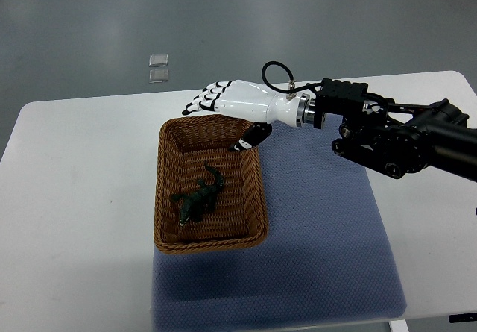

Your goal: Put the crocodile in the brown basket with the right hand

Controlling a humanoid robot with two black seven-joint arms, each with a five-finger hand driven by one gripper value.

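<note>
Top view showed the crocodile lying inside the brown basket on the desk, right hand over the basket's far rim, fingers stretched out and holding nothing, so placement looked done, only arm retreat remaining.

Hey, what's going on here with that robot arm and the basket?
The robot's right hand hovers over the far rim of a brown basket, fingers spread and holding nothing. A small green toy crocodile lies on the basket's floor, apart from the hand. The basket sits on a white table, partly on a blue mat. The crocodile looks already delivered.
</note>
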